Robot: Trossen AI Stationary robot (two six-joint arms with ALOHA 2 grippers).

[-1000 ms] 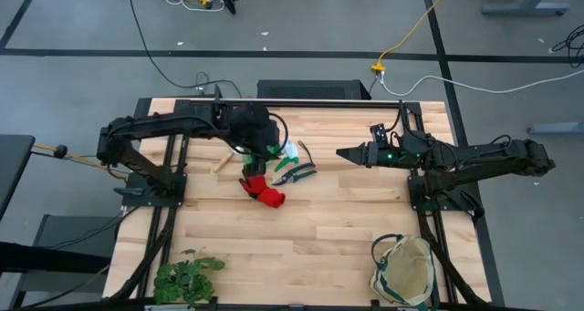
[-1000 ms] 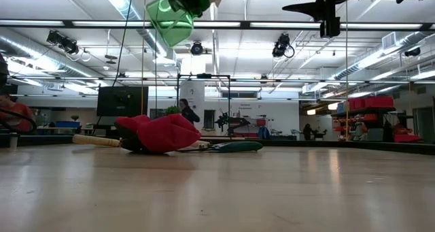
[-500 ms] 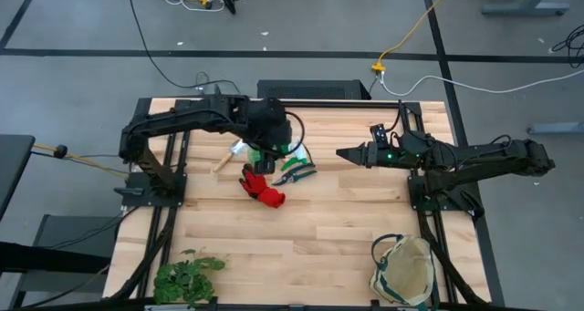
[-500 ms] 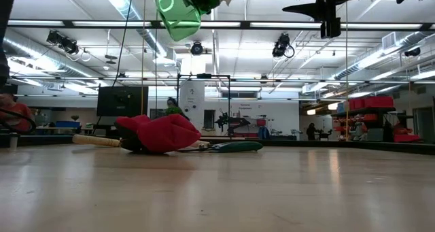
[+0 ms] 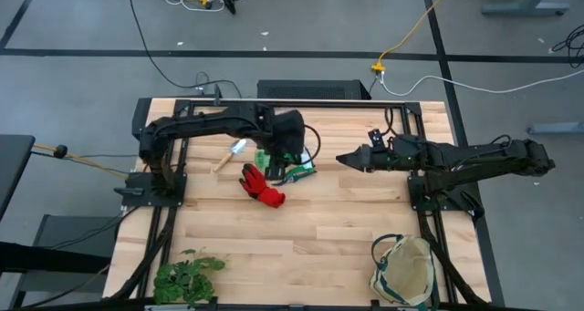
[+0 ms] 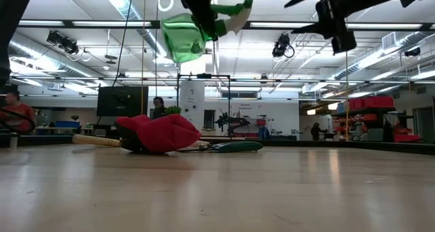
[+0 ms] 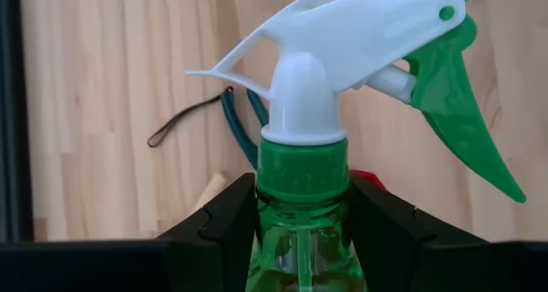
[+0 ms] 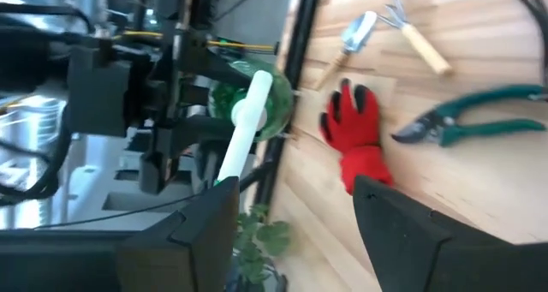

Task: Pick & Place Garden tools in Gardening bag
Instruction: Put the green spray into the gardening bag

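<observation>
The gardening bag stands at the table's near right corner, well away from both grippers, mouth up, presumably so tools can drop in. The left gripper, arm stretched across the back of the table, is clamped on the neck of the green spray bottle and carries it high above the board. Below it lie the red glove and the pruning shears; the trowel lies just behind. The right gripper is moving down and tilting, aimed at the left one, fingers apparently spread and empty, though the view is oblique.
</observation>
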